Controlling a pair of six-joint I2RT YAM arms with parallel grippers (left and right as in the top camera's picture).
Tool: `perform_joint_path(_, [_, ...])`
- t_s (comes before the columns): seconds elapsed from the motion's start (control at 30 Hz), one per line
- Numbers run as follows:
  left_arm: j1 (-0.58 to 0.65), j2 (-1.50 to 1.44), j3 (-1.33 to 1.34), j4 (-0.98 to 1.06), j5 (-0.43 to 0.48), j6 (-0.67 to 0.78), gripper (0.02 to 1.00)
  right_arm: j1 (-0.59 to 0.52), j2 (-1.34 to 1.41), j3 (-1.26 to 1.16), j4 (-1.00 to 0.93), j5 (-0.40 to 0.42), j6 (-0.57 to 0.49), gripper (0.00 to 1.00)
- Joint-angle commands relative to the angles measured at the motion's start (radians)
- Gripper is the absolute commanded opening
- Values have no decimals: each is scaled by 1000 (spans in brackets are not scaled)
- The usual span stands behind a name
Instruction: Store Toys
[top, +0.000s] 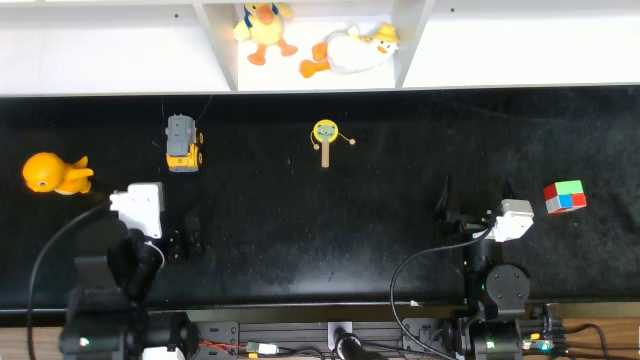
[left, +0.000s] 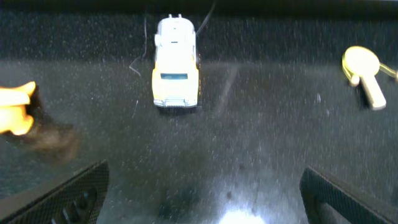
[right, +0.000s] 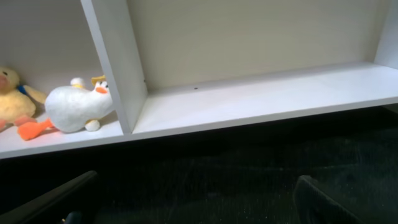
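So the left tool is spread wide and empty, with the yellow truck on the bench, upper left of the top view. It's got wheels, so I reckon a sloppy pinch just rolls it away. The right tool is spread too, facing the shelf.

Overhead glare on the dark table; white shelf evenly lit.

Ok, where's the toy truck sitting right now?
In the top view the toy truck sits left of centre, between the orange duck and the yellow rattle, ahead of the left gripper.
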Motion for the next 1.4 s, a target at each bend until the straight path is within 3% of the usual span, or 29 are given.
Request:
perform_joint_path(0.03, [0, 77, 138, -55, 37, 180, 993, -4, -8, -14, 4, 1, 8, 996])
perform_joint_path(0.17, [82, 145, 228, -95, 102, 258, 993, -4, -8, -14, 4, 1, 7, 996])
perform_joint_path(0.43, [374, 372, 328, -109, 388, 454, 993, -4, -8, -14, 4, 1, 8, 996])
perform_joint_path(0.6, [509, 480, 376, -113, 465, 595, 993, -4, -8, -14, 4, 1, 7, 996])
perform_joint_path(0.83, [663, 567, 440, -222, 470, 792, 993, -4, -8, -14, 5, 1, 8, 993])
perform_joint_path(1.13, [840, 560, 456, -369, 439, 828, 996, -4, -8, -14, 4, 1, 7, 996])
perform_joint_path(1.4, [964, 592, 515, -367, 328, 860, 996, -4, -8, -14, 4, 1, 7, 993])
